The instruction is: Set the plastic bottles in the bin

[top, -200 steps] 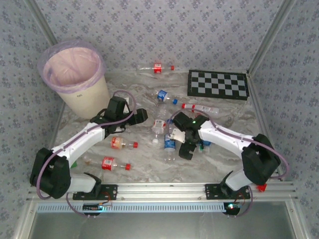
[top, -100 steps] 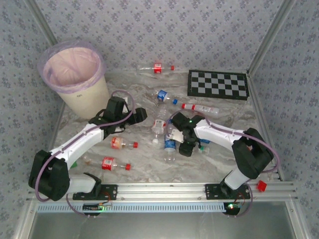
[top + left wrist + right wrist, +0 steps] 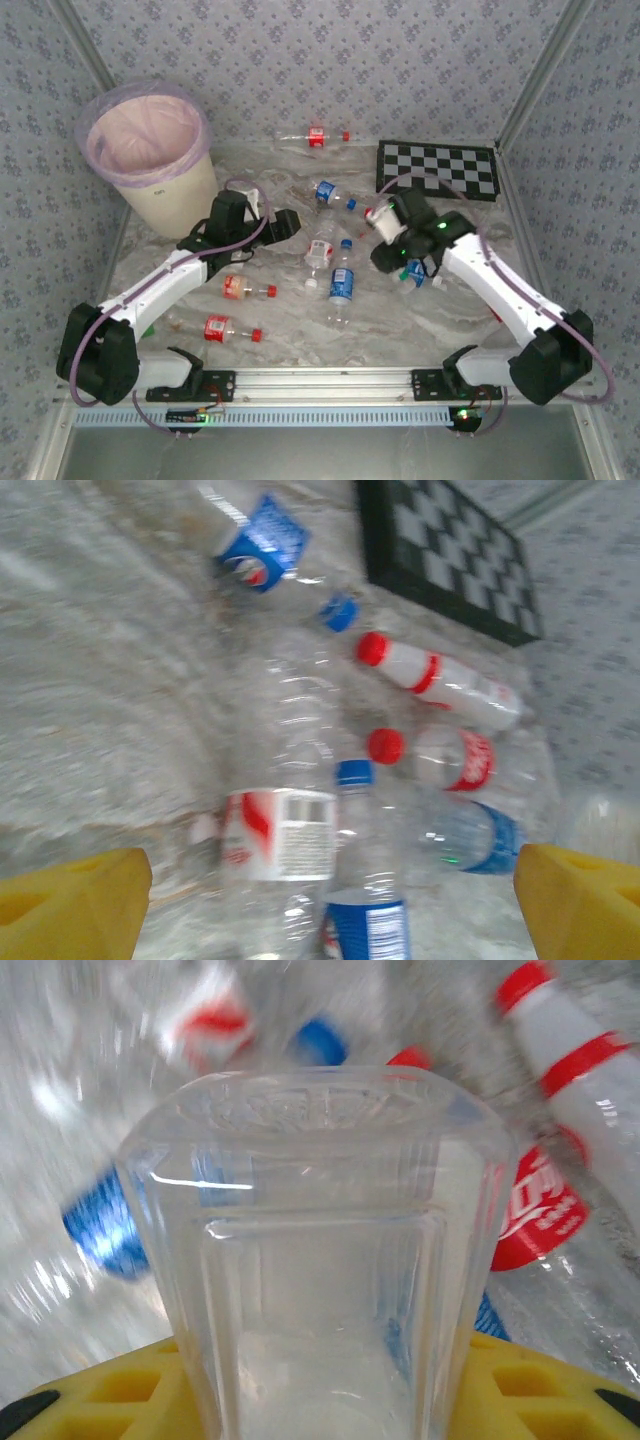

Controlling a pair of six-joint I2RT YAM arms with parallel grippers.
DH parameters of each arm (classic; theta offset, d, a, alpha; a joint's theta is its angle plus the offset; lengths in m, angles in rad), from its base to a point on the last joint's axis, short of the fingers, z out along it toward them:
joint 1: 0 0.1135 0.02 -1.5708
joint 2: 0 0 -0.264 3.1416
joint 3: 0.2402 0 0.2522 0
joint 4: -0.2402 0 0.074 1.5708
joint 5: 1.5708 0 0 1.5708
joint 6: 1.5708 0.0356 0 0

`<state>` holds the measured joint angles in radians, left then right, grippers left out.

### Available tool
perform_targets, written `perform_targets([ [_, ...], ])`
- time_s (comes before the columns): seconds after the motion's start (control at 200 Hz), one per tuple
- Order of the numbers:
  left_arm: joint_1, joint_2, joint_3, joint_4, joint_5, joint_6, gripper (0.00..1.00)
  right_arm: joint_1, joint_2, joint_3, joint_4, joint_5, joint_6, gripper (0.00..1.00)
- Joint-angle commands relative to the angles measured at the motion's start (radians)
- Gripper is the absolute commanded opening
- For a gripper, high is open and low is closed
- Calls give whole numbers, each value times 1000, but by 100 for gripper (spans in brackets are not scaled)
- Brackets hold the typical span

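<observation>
Right pincer (image 3: pixel 320 1390) clamped on 1 clear bottle (image 3: pixel 320 1220)!
It looks thin, light, slick and crushable, so I'd grip mid-body, gently. Loose bottles (image 3: pixel 341 285) lie just beneath; the left pincer (image 3: pixel 328 900) gapes wide over them; the bin (image 3: pixel 175 200) sits well off beyond the left arm.

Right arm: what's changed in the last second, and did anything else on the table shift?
The right gripper closed from wide open onto a clear plastic bottle, and its arm lifted and moved forward, towards the black-and-white checkerboard. The left gripper stayed open, hovering almost in place. The blue-labelled clear bottle mid-table and the cream round bin with its pink liner look unmoved.
</observation>
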<state>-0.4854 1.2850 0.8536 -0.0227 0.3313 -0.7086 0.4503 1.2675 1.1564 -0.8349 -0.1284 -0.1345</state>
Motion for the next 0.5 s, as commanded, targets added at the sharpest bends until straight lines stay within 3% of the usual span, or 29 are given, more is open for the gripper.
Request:
perform_targets([
  [0.0, -36, 11, 10, 192, 179, 12, 94, -145, -1, 16, 168, -306, 363, 37],
  [0.14, -103, 22, 39, 249, 259, 80, 87, -225, 74, 28, 229, -477, 626, 33],
  [0.395, -233, 150, 163, 166, 265, 168, 84, -218, 115, 11, 348, -549, 750, 32],
  [0.5, -248, 235, 213, 164, 274, 150, 72, -208, 117, 18, 360, -534, 754, 32],
])
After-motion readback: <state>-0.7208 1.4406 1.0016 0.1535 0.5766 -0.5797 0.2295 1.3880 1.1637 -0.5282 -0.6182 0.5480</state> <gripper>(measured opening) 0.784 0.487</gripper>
